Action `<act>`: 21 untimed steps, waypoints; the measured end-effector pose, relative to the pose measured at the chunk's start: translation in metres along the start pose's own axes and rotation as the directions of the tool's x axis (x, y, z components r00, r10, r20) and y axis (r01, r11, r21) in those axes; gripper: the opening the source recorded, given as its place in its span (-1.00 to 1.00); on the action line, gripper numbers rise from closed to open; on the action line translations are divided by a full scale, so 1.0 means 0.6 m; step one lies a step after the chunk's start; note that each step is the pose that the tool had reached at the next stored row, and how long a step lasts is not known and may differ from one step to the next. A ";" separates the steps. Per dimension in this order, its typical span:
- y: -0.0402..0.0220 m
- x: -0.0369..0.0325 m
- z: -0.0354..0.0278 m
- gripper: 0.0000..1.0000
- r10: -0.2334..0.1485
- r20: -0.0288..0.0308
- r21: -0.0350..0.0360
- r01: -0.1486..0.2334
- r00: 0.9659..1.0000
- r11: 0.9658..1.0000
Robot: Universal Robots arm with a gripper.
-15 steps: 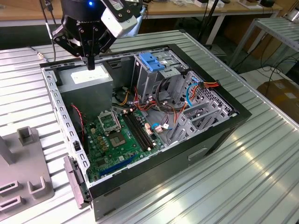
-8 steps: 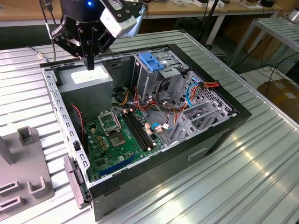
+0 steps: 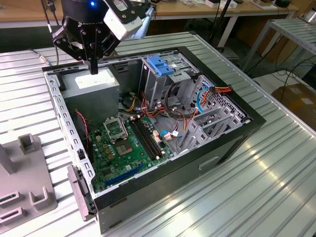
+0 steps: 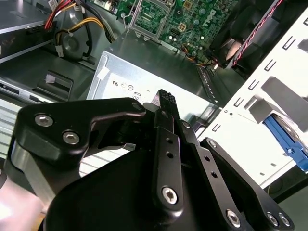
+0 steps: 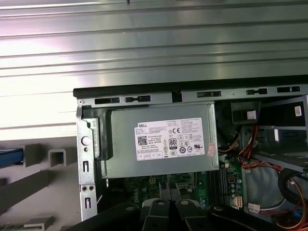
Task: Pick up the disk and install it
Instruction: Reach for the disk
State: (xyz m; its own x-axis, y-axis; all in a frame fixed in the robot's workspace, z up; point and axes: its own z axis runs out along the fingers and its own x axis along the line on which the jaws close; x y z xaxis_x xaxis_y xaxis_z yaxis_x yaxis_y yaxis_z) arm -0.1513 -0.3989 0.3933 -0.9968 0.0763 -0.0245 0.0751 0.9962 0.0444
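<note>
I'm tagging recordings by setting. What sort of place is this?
Probably a robotics lab or workshop: an open black desktop computer case lies on a ribbed silver metal table, light wooden workbenches stand behind it, and a black robot gripper hangs over the case.

Seen in the exterior view, the open black steel computer case (image 3: 148, 202) is uncovered on its upward side, so entry from above is free, but little of the floor inside is. At ten o'clock of the case, the large grey metal power supply box with a white sticker (image 3: 94, 86) fills the corner. The black gripper (image 3: 94, 70), fingers pressed together, hangs just above it. At one o'clock the upright metal drive cage with a blue plastic top (image 3: 160, 66) rises highest. At three o'clock, orange, red and yellow cables (image 3: 217, 90) cross the bay. The flat green motherboard (image 3: 123, 143) at seven o'clock lies low, open overhead. The ribbed silver metal table (image 3: 256, 187) gives wide room at four o'clock, while a grey moulded fixture (image 3: 24, 177) stands at nine o'clock.
</note>
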 end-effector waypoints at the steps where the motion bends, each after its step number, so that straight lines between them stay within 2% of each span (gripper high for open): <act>1: 0.000 0.002 0.000 -0.79 0.000 0.000 0.000 0.000 1.000 1.000; 5: -0.001 0.013 0.000 -0.79 0.000 -0.001 0.000 0.000 1.000 1.000; 9: -0.002 0.023 -0.001 -0.79 0.001 -0.004 0.000 -0.001 1.000 1.000; 14: -0.003 0.034 0.000 -0.79 0.001 -0.007 0.000 -0.001 1.000 1.000; 21: -0.003 0.044 0.000 -0.79 0.001 -0.008 0.000 -0.001 1.000 1.000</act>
State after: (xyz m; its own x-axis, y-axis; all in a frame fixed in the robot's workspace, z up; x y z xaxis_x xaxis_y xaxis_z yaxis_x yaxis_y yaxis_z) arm -0.1777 -0.3989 0.3926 -0.9969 0.0771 -0.0168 0.0763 0.9961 0.0446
